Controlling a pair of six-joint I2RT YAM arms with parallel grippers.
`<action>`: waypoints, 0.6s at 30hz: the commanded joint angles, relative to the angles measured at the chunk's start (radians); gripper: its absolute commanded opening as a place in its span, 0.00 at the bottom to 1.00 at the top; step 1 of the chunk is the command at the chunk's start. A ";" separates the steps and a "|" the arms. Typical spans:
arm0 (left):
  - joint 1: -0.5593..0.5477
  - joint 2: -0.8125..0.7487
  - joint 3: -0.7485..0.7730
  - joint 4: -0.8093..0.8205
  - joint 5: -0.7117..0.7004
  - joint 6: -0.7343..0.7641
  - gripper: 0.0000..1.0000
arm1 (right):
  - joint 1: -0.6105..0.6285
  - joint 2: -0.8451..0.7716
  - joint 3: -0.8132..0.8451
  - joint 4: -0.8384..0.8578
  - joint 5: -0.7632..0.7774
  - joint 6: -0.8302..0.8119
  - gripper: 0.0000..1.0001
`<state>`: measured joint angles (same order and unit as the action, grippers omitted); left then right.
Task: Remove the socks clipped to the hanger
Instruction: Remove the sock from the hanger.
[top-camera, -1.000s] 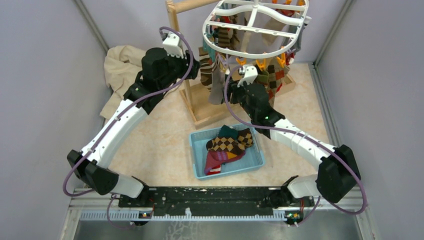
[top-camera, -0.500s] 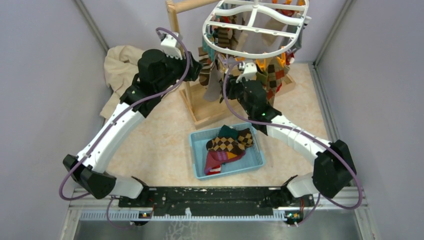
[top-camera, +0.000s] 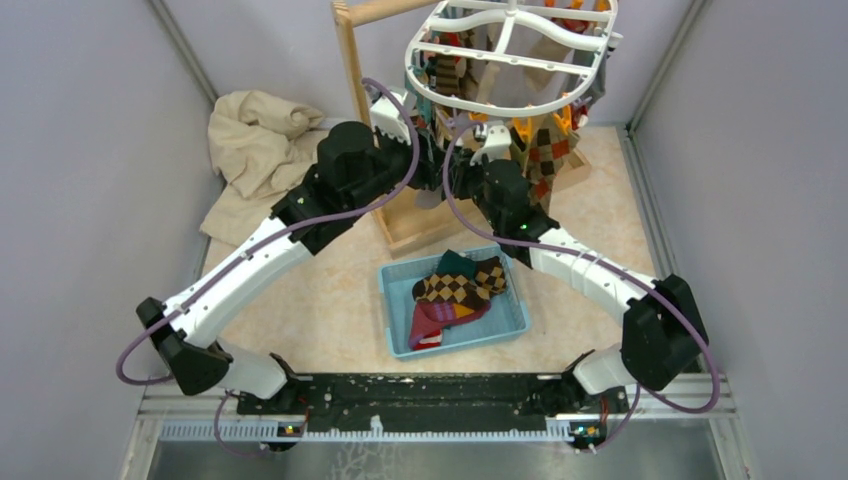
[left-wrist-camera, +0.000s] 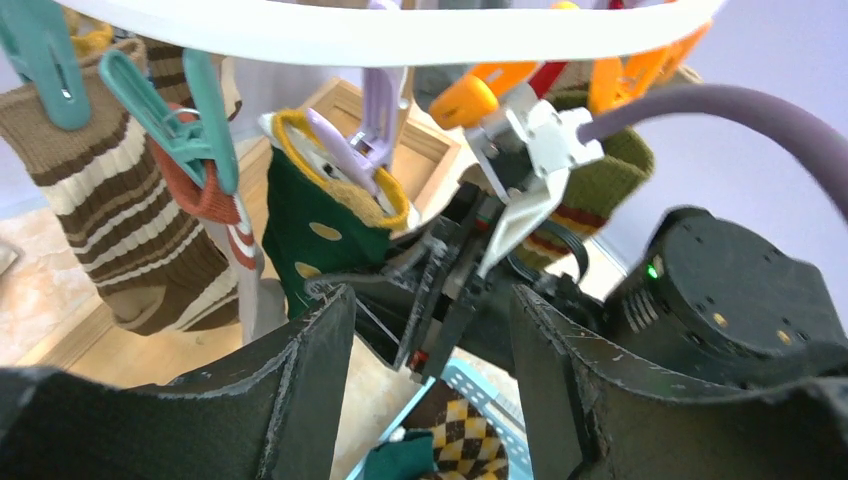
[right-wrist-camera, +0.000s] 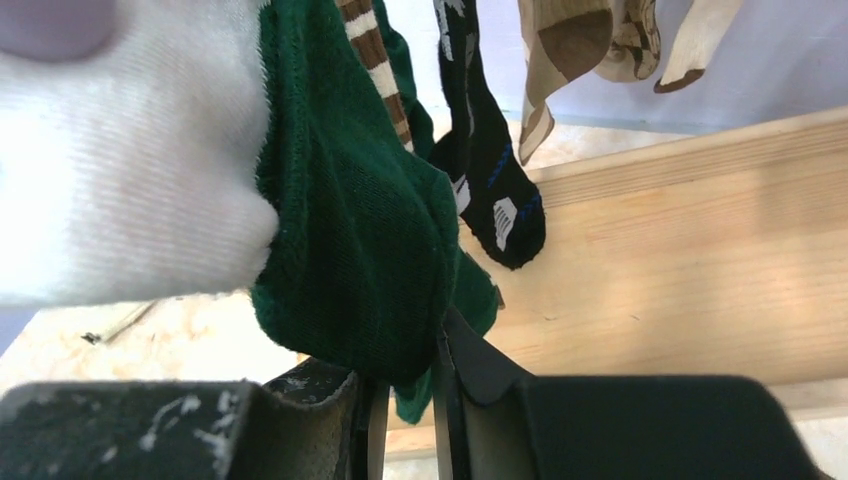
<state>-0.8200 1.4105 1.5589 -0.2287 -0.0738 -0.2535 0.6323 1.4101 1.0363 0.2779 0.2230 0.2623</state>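
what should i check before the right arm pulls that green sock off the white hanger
1. Grip: ok, the right gripper is pinched on the lower end of the dark green sock.
2. Clip released: not ok, the lilac plastic clip bites the sock's yellow cuff.
3. Clip opener ready: the left gripper has open jaws, ok; whether it is lined up with that clip, cannot tell.
4. Neighbours clear: cannot tell, a brown striped sock hangs close beside.
5. Drop spot: ok, the light blue plastic basket shows bare floor at its left.
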 joint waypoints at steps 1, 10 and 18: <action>-0.005 0.028 0.015 0.084 -0.100 -0.054 0.64 | -0.004 -0.047 -0.001 0.072 -0.037 0.002 0.18; -0.007 0.084 0.025 0.201 -0.193 -0.089 0.65 | 0.003 -0.072 -0.030 0.087 -0.069 -0.005 0.00; -0.013 0.130 0.068 0.221 -0.188 -0.127 0.66 | 0.023 -0.080 -0.047 0.090 -0.074 -0.027 0.00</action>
<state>-0.8253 1.5272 1.5761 -0.0612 -0.2432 -0.3496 0.6426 1.3716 0.9890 0.3126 0.1593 0.2554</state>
